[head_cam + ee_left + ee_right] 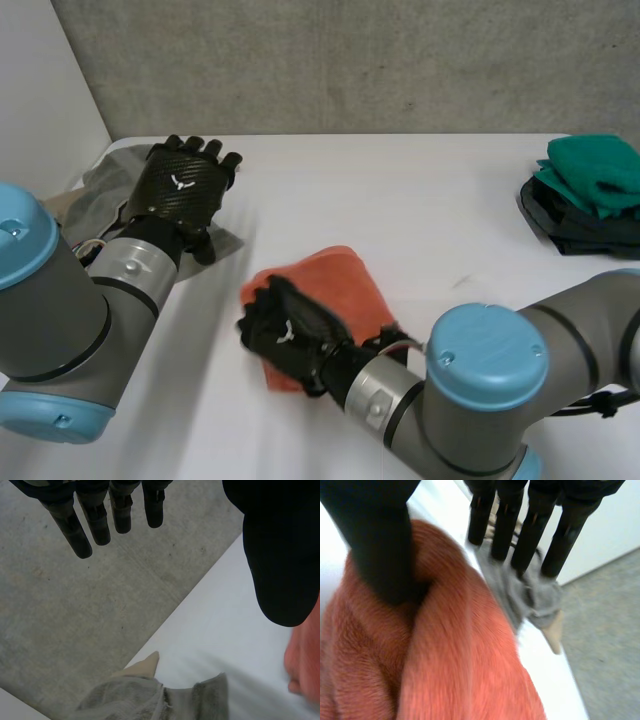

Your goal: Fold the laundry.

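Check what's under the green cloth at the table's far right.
The green cloth lies on a dark folded stack. The part beneath it is covered, so its pieces cannot be counted.

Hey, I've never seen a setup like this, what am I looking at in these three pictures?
This is a two-armed robot at a white table. One picture looks down from between the arms; the other two come from wrist cameras. The left robot hand is open above a grey cloth, holding nothing. The right robot hand moves quickly with partly curled fingers over an orange cloth, thumb pressed into it. A green cloth lies on a dark pile.
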You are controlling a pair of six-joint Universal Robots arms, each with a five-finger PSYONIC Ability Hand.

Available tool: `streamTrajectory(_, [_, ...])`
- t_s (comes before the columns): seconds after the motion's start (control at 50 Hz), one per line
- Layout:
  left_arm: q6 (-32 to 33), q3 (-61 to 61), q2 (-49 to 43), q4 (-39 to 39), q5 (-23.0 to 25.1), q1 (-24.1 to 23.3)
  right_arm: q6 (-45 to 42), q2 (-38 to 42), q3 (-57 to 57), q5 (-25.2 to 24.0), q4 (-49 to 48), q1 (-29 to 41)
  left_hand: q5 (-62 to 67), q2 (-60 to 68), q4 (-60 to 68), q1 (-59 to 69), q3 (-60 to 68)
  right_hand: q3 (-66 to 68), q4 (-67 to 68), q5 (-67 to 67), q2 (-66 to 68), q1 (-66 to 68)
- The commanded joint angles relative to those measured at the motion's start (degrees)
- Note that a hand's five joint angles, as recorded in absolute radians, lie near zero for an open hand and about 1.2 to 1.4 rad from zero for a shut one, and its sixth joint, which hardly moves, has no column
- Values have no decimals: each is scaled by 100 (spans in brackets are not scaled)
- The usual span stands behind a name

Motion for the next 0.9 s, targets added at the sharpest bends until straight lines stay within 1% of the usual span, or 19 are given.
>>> streamTrajectory(0.02, [-671,75,-17,-24,-6,-42,778,-332,90,263,106,-504,-249,-131,-128,-60,-185,-2487,-2539,-2279,-2041,-1770])
streamTrajectory(0.04, [-724,92,-17,-24,-6,-51,1006,-525,116,298,106,-653,-249,-131,-128,-60,-185,-2487,-2539,-2279,-2041,-1770])
streamTrajectory(0.06, [-768,110,-17,-24,-6,-59,1521,-892,143,351,106,-950,-249,-131,-128,-60,-185,-2487,-2539,-2279,-2041,-1770])
streamTrajectory(0.1, [-900,233,-43,-24,-6,-199,2077,-1211,152,404,141,-1198,-215,-97,-94,-26,-151,-2487,-2539,-2279,-2041,-1770])
streamTrajectory(0.14, [-1040,399,-131,-33,-14,-471,2840,-1396,82,439,429,-1461,-215,-97,-94,-26,-151,-2487,-2539,-2279,-2041,-1770])
streamTrajectory(0.24, [-1357,760,-596,-112,-41,-1078,3731,-1380,-383,431,1511,-1841,-114,4,7,74,-51,-2487,-2539,-2279,-2041,-1770])
streamTrajectory(0.28, [-1523,874,-842,-278,-268,-1263,3890,-1222,-655,369,2010,-1920,-64,54,57,125,0,-2487,-2539,-2279,-2041,-1770])
streamTrajectory(0.34, [-1691,918,-1071,-472,-672,-1351,3908,-845,-1016,343,2426,-1876,-64,54,57,125,0,-2487,-2539,-2279,-2041,-1770])
streamTrajectory(0.36, [-1813,936,-1220,-620,-1030,-1404,3908,-530,-1339,369,2714,-1859,-80,37,41,108,-17,-2487,-2539,-2279,-2041,-1770])
streamTrajectory(0.4, [-1910,910,-1326,-727,-1235,-1439,3908,-221,-1648,360,2970,-1859,-97,21,24,92,-33,-2487,-2539,-2279,-2041,-1770])
streamTrajectory(0.42, [-1972,875,-1405,-814,-1454,-1526,3908,7,-1885,299,3189,-1867,-97,21,24,91,-34,-2487,-2539,-2279,-2041,-1770])
streamTrajectory(0.48, [-2007,831,-1511,-938,-1526,-1685,3900,508,-2316,132,3576,-1876,-114,4,7,75,-50,-2487,-2539,-2279,-2041,-1770])
streamTrajectory(0.54, [-1999,708,-1608,-991,-1526,-1738,3838,843,-2484,70,3683,-1876,-148,-30,-27,41,-84,-2487,-2539,-2279,-2041,-1770])
streamTrajectory(0.62, [-1972,559,-1731,-982,-1526,-1668,3208,1309,-2634,184,3745,-1850,-98,20,24,91,-34,-2487,-2539,-2279,-2041,-1770])
streamTrajectory(0.66, [-1955,488,-1775,-982,-1526,-1554,2908,1380,-2643,272,3745,-1832,-97,21,24,91,-34,-2487,-2539,-2279,-2041,-1770])
streamTrajectory(0.7, [-1955,427,-1793,-982,-1517,-1484,2583,1380,-2634,481,3736,-1806,-97,21,24,91,-34,-2487,-2539,-2279,-2041,-1770])
streamTrajectory(0.78, [-1946,321,-1767,-965,-1474,-1448,2283,1231,-2582,913,3649,-1718,-64,54,57,125,0,-2487,-2539,-2279,-2041,-1770])
streamTrajectory(0.84, [-1946,374,-1705,-965,-1430,-1457,2230,899,-2433,1045,3430,-1683,-80,37,41,108,-17,-2487,-2539,-2279,-2041,-1770])
streamTrajectory(0.9, [-1937,496,-1652,-965,-1333,-1422,2203,547,-2178,1054,3157,-1665,-148,-30,-27,41,-84,-2487,-2539,-2279,-2041,-1770])
